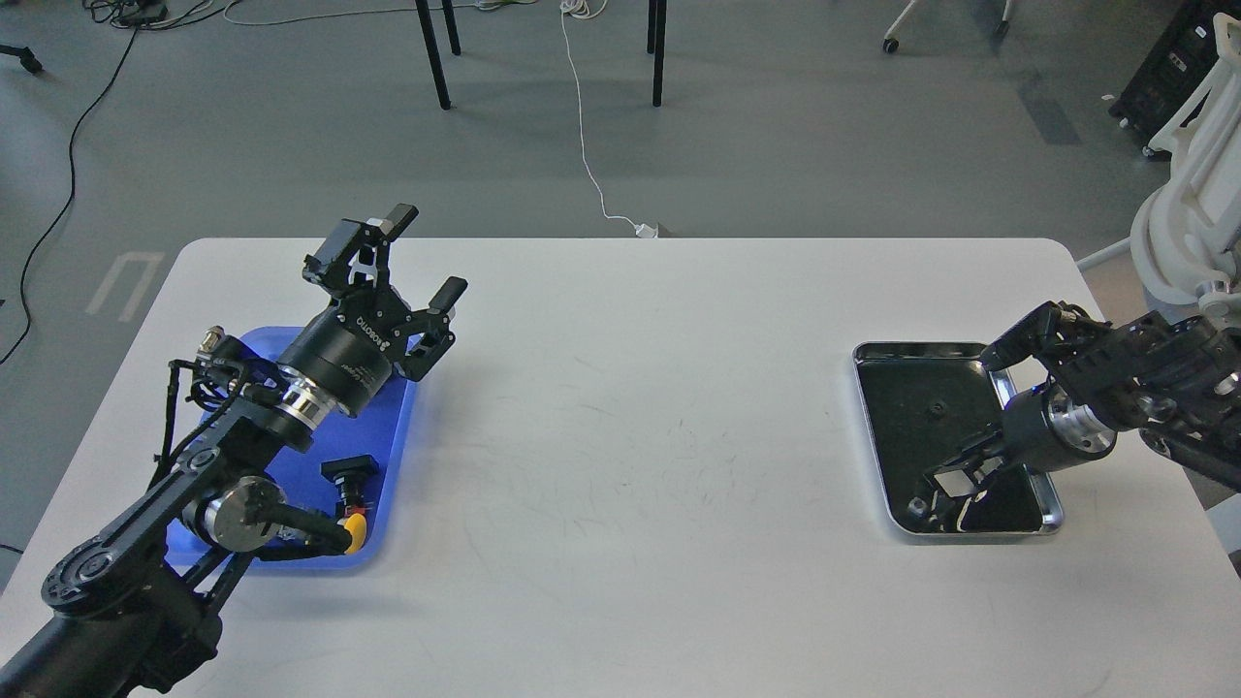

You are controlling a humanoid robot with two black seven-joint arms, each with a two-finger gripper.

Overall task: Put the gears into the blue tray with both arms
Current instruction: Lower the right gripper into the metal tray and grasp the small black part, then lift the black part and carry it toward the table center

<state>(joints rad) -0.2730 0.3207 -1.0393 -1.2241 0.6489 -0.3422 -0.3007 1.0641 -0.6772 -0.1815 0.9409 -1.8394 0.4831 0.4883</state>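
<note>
The blue tray (396, 438) lies at the table's left, largely covered by my left arm. My left gripper (427, 254) hovers open and empty over the tray's far right corner, fingers pointing up and away. One tiny black gear (936, 408) rests on the dark floor of the silver-rimmed metal tray (873, 427) at the right. My right gripper (938, 496) reaches down into that tray's near end, in front of the gear. Its dark fingers blend with the tray floor, so whether they hold anything is unclear.
Two push-button switches lie in the blue tray, one black-topped (349, 471) and one with a yellow cap (356, 529). The white table (640, 436) spans between both trays. A white chair (1188, 213) stands past the table's right edge.
</note>
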